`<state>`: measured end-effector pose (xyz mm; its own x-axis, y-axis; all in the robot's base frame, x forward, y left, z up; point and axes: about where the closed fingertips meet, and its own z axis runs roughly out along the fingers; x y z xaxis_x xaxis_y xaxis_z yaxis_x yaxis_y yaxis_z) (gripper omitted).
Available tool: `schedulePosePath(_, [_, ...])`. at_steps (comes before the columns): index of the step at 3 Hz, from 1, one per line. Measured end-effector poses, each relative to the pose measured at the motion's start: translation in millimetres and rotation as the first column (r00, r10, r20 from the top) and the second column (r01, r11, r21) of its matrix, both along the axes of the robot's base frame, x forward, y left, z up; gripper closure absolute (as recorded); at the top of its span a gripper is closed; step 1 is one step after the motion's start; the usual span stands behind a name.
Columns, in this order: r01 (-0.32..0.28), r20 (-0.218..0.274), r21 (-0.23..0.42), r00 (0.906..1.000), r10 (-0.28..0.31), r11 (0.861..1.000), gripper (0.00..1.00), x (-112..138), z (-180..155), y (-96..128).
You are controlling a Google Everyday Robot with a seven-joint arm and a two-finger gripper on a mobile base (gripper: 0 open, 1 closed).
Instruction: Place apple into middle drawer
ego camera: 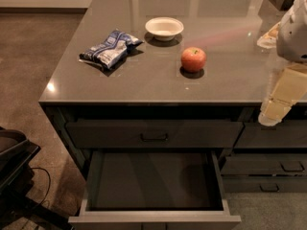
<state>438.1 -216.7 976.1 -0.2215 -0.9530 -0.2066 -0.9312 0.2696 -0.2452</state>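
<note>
The apple (193, 59) is red-orange with a paler patch and sits on the grey countertop (230, 75), right of centre and in front of the white bowl. The middle drawer (153, 181) is pulled open below the counter's front edge; its flat dark bottom is bare. The gripper (274, 110) hangs at the right edge of the view, below the white arm, beside the counter's front right edge. It is well to the right of the apple and holds nothing that I can see.
A white bowl (164, 28) stands behind the apple. A blue-and-white chip bag (108, 48) lies at the counter's left. The shut top drawer with a black bar handle (154, 137) is above the open one. Narrower drawers (268, 164) are at right. A dark object (14, 152) stands at left.
</note>
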Motion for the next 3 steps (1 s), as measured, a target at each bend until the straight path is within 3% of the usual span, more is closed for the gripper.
schedulePosePath(2, [-0.001, 0.015, 0.018, 0.9999, 0.001, 1.0, 0.0, 9, 0, 1])
schedulePosePath(3, [0.017, 0.031, 0.076, 0.9993, -0.019, 0.997, 0.0, 46, -14, 3])
